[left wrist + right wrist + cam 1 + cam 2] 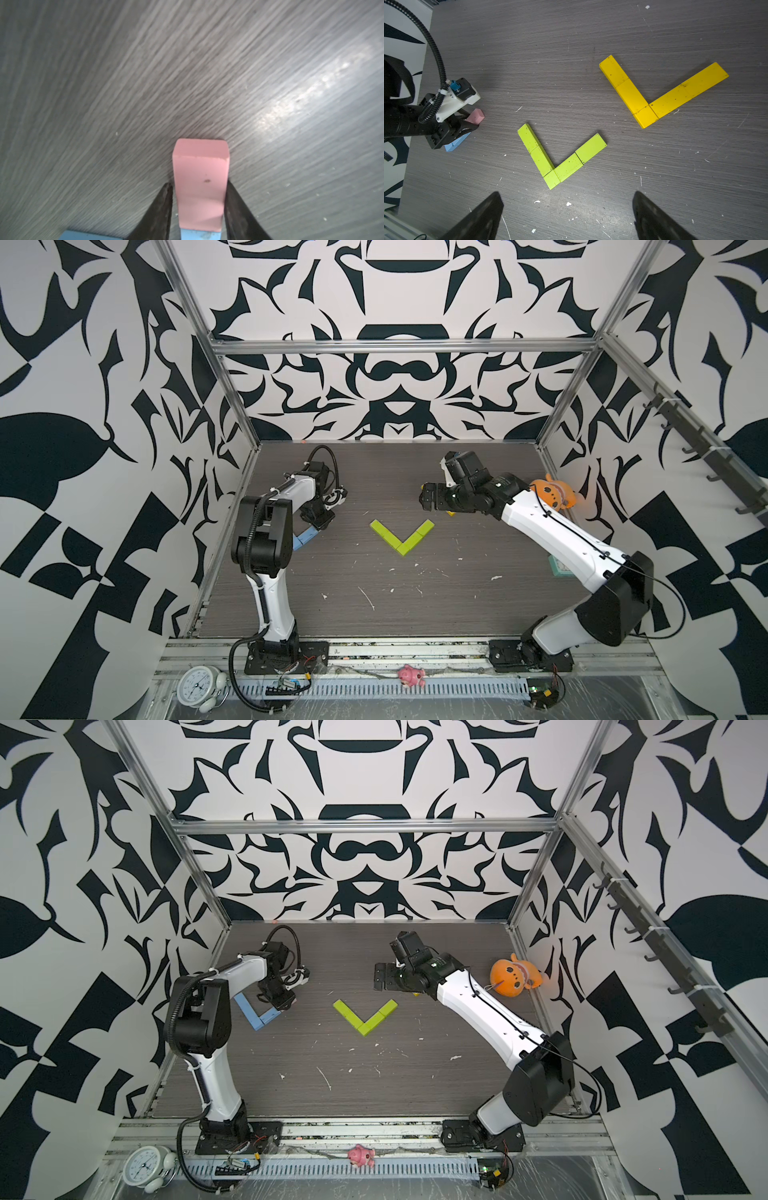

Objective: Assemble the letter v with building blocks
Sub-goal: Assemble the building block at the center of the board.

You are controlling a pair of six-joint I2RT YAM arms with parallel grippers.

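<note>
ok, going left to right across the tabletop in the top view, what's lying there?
light blue blocks → lime green V → orange plush toy

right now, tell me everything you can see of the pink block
The pink block is a small matte solid brick with rounded edges and a dark speck on top. It lies flat on the grey table, end to end against a light blue block. The left gripper straddles it, slightly open, a sliver of gap on one side.
</note>
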